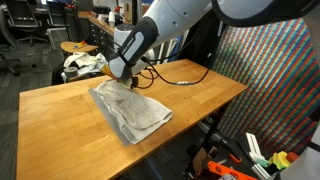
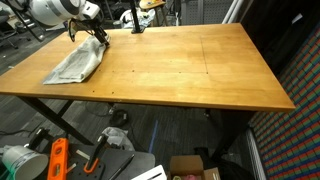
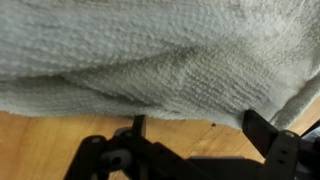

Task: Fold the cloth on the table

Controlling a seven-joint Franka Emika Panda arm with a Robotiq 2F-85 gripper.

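Note:
A grey-white towel-like cloth [image 1: 135, 110] lies crumpled and partly folded on the wooden table [image 1: 60, 115]. It shows in both exterior views, near a table corner in one [image 2: 75, 65]. My gripper [image 1: 118, 78] hangs low at the cloth's far edge and also shows in an exterior view [image 2: 100, 38]. In the wrist view the cloth [image 3: 160, 50] fills the upper part. The gripper [image 3: 200, 130] is open, its two fingers spread apart over bare wood just beside the cloth's edge, with nothing between them.
A black cable [image 1: 175, 75] hangs in a loop from the arm above the table. Chairs and clutter stand beyond the far edge. A colourful patterned panel [image 1: 275, 80] stands beside the table. An orange tool [image 2: 58, 158] and boxes lie beside the table.

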